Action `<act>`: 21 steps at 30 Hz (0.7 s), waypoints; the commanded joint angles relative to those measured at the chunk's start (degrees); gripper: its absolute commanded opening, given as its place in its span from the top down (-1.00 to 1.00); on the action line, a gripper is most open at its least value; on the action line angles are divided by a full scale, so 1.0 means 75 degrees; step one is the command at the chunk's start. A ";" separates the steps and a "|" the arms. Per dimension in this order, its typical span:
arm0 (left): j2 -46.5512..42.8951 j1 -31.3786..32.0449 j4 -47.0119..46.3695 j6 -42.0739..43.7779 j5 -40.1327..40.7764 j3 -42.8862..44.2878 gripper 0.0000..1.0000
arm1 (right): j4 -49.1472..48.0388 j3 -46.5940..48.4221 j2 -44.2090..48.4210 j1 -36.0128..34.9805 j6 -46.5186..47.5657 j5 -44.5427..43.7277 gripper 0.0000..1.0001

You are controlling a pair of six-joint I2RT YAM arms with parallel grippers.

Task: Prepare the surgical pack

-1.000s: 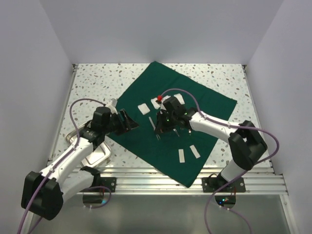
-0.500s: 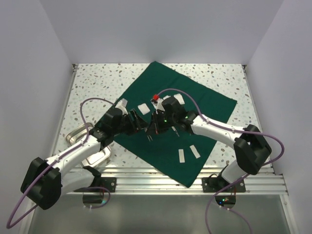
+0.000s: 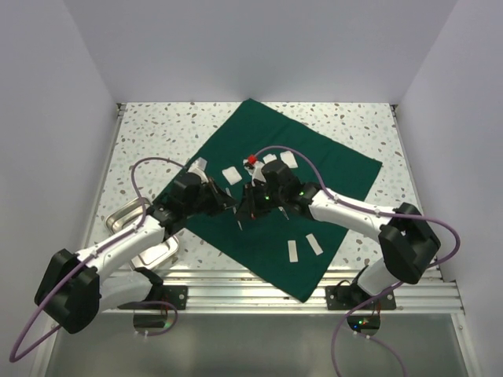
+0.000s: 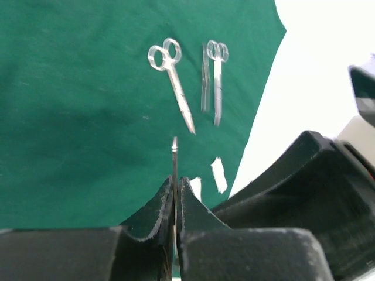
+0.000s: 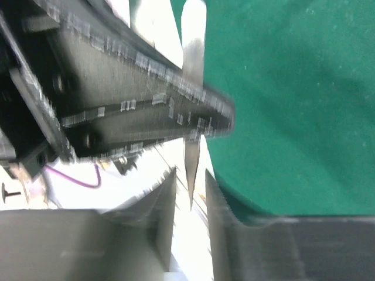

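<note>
At the left the steel tray (image 3: 157, 248) sits on the speckled table (image 3: 157, 133), partly under the left arm and just off the drape's edge. The left gripper (image 3: 226, 204) reaches in over the dark green drape (image 3: 330, 169), which lies spread flat as one big sheet, a corner pointing to the far wall. In its wrist view the left gripper (image 4: 176, 182) is pinched almost fully closed on a thin steel instrument (image 4: 174, 153), seen edge-on, with the tip poking out past the fingers.

From above, that instrument (image 3: 239, 221) hangs between the two grippers, which meet nearly nose to nose over the middle of the drape. The right gripper (image 3: 250, 207) comes at it from the other side. In its own blurred wrist view its fingers (image 5: 166, 202) stand a little apart with the blade (image 5: 192, 167) in the gap. I can't see either finger touching it.

Beyond the left gripper, two pairs of scissors (image 4: 171, 82) lie side by side on the drape (image 4: 88, 117). Small white pads (image 3: 231, 173) lie on the cloth by the grippers, and two white strips (image 3: 293, 251) lie nearer the front edge.
</note>
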State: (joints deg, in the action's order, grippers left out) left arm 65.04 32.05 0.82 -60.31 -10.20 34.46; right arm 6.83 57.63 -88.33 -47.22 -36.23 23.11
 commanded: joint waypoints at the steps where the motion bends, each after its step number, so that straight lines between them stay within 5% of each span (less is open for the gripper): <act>1: 0.0094 -0.0043 0.0708 0.0353 0.0620 0.0525 1.00 | 0.0340 0.0378 0.0387 -0.0067 0.0153 -0.0022 0.30; 2: 0.0094 -0.0101 0.1790 0.0459 0.1224 0.0968 1.00 | 0.1260 0.0739 0.0387 -0.0044 0.0491 -0.0267 0.08; 3: 0.0071 -0.0171 0.2474 0.0622 0.1637 0.1227 1.00 | 0.1675 0.0882 0.0411 -0.0044 0.0692 -0.0815 -0.47; 5: -0.0104 -0.0486 0.4250 0.0810 0.2515 0.1812 1.00 | 0.2494 0.1163 0.0516 -0.0044 0.1196 -0.1170 -0.94; 8: -0.0397 -0.1817 0.5895 0.1429 0.2577 0.2166 1.00 | 0.3305 0.1398 0.0505 0.0108 0.1759 -0.1546 -0.96; 14: -0.0364 -0.3195 0.7669 0.1983 0.3268 0.2682 1.00 | 0.3507 0.1247 0.0470 0.0939 0.2205 -0.0752 -0.94; 17: 0.0093 -0.3605 0.7906 0.2415 0.3492 0.2788 1.00 | 0.3030 0.0873 0.0574 0.1467 0.1971 0.0198 -0.94; 21: 0.0492 -0.4259 0.7509 0.2861 0.3982 0.2427 1.00 | 0.2746 0.0486 0.0669 0.1515 0.2006 0.0037 -0.94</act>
State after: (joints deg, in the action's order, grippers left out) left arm 67.24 3.90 55.29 -43.81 14.17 53.34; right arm 29.28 63.48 -85.43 -35.27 -22.44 20.60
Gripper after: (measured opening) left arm 0.034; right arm 0.972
